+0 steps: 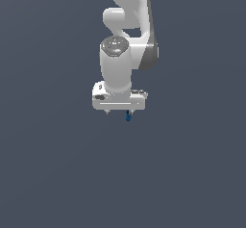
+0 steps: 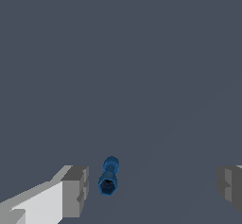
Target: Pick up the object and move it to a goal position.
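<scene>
The white tool [image 2: 150, 185] was spread wide open, grasping nothing. Between its grey fingers [image 2: 75, 190], close to one and well apart from the other, lay the small dark-blue peg [image 2: 108, 176], hollow end visible. No writing was readable anywhere.

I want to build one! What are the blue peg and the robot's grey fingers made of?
Only a guess, since it's a computer render. The peg looks like matte blue plastic: flat colour, no sparkle. The fingers look like dull grey rubber or plastic: blocky, unshiny.
</scene>
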### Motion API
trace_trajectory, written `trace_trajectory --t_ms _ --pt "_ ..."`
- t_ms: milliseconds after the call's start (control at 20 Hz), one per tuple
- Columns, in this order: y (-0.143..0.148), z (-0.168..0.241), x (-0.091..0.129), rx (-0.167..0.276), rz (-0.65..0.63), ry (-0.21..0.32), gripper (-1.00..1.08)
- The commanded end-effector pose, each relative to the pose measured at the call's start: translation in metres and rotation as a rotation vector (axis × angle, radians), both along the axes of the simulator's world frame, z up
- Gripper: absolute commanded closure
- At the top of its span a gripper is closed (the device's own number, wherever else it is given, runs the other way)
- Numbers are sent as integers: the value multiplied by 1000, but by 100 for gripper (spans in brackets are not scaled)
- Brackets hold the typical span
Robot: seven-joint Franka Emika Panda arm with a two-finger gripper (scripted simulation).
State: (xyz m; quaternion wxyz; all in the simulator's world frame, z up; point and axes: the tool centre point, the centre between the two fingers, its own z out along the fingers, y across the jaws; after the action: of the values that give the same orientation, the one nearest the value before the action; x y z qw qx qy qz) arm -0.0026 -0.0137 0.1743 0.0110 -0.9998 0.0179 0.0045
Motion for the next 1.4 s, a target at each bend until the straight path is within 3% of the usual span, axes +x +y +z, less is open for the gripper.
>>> trace_trajectory --t_ms 0,800,1350 --pt "0 0 0 0 0 0 -92" --pt "3 -3 -2 1 -25 5 -92" --pt "18 -29 -21 -6 -147 4 -92"
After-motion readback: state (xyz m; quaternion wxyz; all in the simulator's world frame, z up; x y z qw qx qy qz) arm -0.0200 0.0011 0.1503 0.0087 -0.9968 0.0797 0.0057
